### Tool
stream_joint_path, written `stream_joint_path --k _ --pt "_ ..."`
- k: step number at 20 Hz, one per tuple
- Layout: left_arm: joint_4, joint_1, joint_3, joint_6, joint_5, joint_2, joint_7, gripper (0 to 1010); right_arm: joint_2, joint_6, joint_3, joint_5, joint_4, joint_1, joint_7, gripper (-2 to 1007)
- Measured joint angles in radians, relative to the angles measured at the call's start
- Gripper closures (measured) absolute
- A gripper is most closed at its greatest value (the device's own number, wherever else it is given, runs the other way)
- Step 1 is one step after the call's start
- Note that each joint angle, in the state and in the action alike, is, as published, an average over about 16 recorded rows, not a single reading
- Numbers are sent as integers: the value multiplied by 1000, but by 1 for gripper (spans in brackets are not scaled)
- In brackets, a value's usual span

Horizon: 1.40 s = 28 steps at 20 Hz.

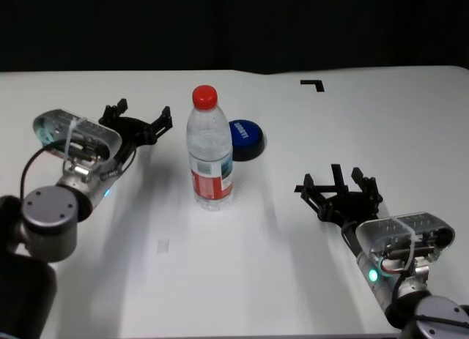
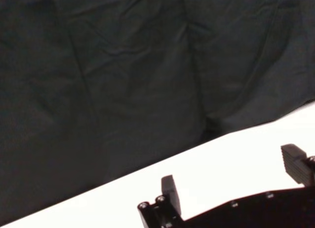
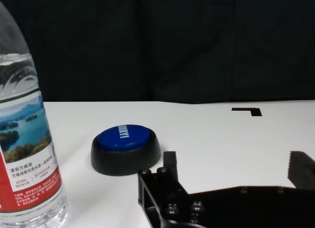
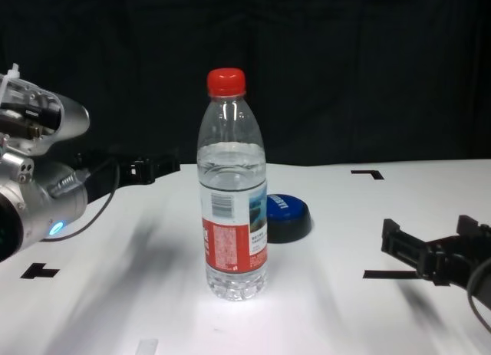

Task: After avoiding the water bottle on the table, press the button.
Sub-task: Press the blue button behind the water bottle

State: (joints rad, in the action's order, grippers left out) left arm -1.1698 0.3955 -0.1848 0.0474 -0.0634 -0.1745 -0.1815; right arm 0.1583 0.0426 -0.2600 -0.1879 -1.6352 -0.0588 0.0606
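Viewing from the head: right gripper hovers released; button lies beyond it, leftward, behind the upright bottle. Left gripper, also released, flanks the bottle's other side. Right wrist: button ahead, untouched.

Both hands — left hand, right hand — spread.

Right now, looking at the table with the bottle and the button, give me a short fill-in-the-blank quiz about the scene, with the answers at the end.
1. The water bottle stands upright and its screw cap is ____.
2. The button behind the bottle has a ____ top on a black base.
3. The gripper whose wrist camera shows the button up close is the ____ one.
4. The left gripper has its fingers ____ above the table.

Missing words: red; blue; right; open
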Motion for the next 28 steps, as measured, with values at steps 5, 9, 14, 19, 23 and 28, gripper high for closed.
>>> stream_joint_path --k 5,9,14,19,23,28 --pt "23 17 -5 5 -2 6 -1 7 0 0 0 0 0 0 0 2" --pt "42 31 -9 11 -3 10 -3 7 0 0 0 0 0 0 0 2" --pt "67 49 -15 20 -4 16 -6 7 0 0 0 0 0 0 0 2" --pt "92 66 -21 31 -3 20 -11 7 0 0 0 0 0 0 0 2" --pt "111 79 -26 39 -1 24 -14 7 0 0 0 0 0 0 0 2" --pt "135 94 -32 48 0 29 -17 7 0 0 0 0 0 0 0 2"
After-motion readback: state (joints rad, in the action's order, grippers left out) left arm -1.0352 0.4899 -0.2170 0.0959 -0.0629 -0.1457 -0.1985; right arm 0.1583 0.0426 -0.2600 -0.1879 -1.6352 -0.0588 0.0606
